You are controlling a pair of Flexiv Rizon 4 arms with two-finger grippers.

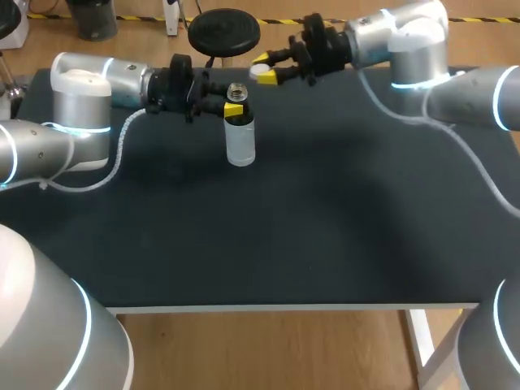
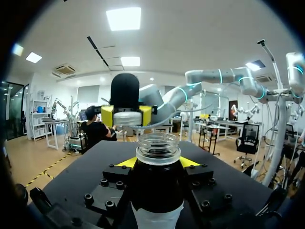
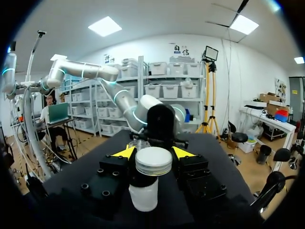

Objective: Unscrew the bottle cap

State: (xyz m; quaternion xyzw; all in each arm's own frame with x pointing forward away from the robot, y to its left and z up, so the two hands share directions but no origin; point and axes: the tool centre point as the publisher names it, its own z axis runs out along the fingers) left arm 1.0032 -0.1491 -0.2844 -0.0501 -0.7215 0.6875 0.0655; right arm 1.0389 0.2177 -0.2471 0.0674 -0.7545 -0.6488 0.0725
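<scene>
Clamping the open bottle (image 1: 240, 140), the left fingers (image 1: 234, 109) faced the right fingers (image 1: 286, 75) grasping its cap (image 1: 262, 72) nearby, so unscrewing looked complete.

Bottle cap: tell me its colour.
The cap is white, seen best in the right wrist view.

Bright, even indoor light from ceiling panels (image 2: 123, 18), blown out white in both wrist views. Table (image 1: 325, 211) is matte black with no glare and only faint soft shadows. Ring lights (image 1: 500, 97) glow (mild bloom). Cap (image 3: 153, 161) catches a sheen. Bottle (image 2: 157, 191) is backlit, near black. Wrist views dim at the edges.
</scene>
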